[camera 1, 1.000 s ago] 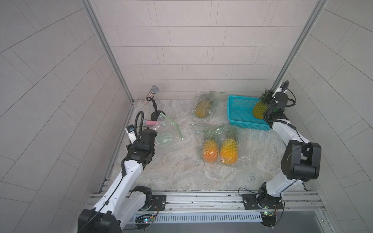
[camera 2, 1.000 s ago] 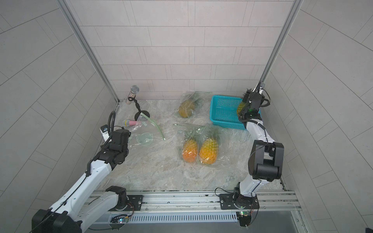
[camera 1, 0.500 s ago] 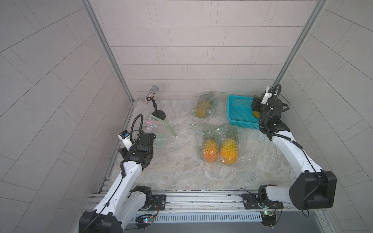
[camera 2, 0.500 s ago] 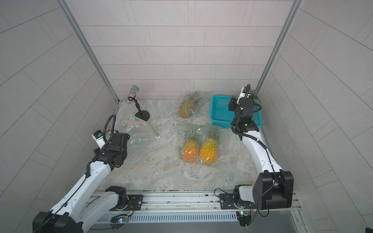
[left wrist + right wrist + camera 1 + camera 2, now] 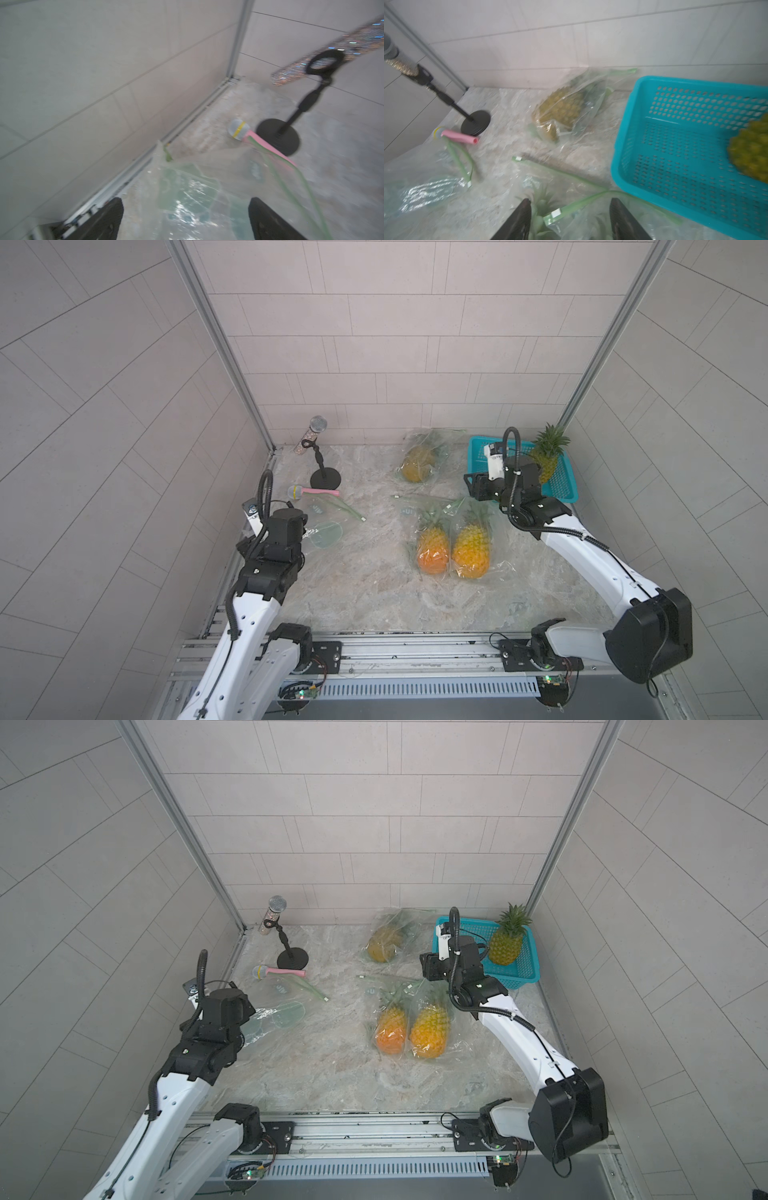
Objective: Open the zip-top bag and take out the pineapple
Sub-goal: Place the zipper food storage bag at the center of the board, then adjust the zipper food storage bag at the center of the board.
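The marbled tabletop (image 5: 365,597) carries a blue basket (image 5: 561,494) at its far right corner, with a bare pineapple (image 5: 547,464) standing in it. Mid-tabletop, two bagged pineapples (image 5: 471,547) lie side by side and touching. Their long axes run from the robot's rail toward the back wall, fruit ends near the rail and crowns pointing away. A third bagged pineapple (image 5: 417,460) lies near the back wall, and an empty bag (image 5: 328,526) is crumpled at the left.

The right arm is much the nearer. The right claw (image 5: 570,199) hangs just over the crown end of the pair, beside the basket, with its jaws moderately apart and nothing between them. The green zip strip (image 5: 591,196) of the zip-top bag (image 5: 478,526) runs crosswise directly beneath the jaws, so the mouth looks reachable by a short drop.

The left claw (image 5: 185,199) stands wide and empty above the empty bag, well apart from the pair.
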`<act>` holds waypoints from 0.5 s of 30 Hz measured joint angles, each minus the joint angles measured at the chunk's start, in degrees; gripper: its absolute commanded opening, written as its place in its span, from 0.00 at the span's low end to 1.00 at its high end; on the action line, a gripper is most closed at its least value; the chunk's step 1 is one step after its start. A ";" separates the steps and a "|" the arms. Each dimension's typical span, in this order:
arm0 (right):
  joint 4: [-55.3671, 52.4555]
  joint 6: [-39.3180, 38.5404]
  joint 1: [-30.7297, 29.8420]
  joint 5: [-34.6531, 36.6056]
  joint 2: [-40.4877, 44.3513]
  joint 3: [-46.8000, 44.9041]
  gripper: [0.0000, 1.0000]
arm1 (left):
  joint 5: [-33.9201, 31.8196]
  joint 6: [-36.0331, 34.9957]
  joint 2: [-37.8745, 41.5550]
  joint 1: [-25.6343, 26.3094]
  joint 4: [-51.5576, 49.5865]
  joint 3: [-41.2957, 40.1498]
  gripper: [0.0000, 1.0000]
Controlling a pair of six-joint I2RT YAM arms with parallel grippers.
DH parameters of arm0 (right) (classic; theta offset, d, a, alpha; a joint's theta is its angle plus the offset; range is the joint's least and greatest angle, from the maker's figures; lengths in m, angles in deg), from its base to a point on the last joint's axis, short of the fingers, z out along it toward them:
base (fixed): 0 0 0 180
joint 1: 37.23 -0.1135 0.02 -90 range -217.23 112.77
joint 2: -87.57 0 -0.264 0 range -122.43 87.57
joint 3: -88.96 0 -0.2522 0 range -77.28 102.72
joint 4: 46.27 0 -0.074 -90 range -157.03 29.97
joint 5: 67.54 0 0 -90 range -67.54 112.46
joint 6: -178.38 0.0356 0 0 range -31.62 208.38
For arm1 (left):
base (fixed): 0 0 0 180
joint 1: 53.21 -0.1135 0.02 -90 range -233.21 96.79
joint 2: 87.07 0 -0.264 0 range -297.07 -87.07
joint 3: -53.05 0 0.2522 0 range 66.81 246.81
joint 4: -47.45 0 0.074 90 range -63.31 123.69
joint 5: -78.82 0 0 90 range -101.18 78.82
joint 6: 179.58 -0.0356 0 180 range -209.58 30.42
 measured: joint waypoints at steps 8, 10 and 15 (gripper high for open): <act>-9.27 -0.68 -5.57 -6.08 -11.13 7.58 0.57 | 28.72 -0.72 -6.56 2.40 3.76 1.66 0.93; -12.28 -1.11 -5.95 -6.67 -13.51 10.34 0.57 | 33.77 -0.72 -8.41 3.80 4.09 1.66 0.93; -20.94 -3.23 -6.91 -6.75 -20.20 19.17 0.57 | 42.25 -0.24 -10.25 5.95 7.06 1.57 0.92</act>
